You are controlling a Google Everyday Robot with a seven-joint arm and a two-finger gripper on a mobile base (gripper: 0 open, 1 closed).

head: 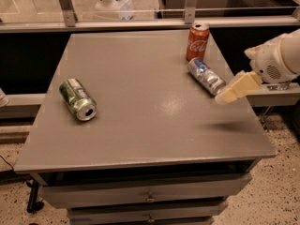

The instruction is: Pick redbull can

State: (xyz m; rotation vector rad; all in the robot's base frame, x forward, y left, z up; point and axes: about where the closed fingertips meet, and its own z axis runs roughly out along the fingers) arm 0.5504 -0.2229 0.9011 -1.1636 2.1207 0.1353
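Observation:
The redbull can is slim, silver and blue, and lies on its side at the right of the grey table, just in front of the upright red Coca-Cola can. My gripper comes in from the right edge on a white arm. Its cream fingertip hovers just right of and in front of the redbull can's near end, above the table. Nothing is held.
A green and silver can lies on its side at the left of the table. Drawers sit under the tabletop. A glass rail runs behind the table, and a ledge stands to the right.

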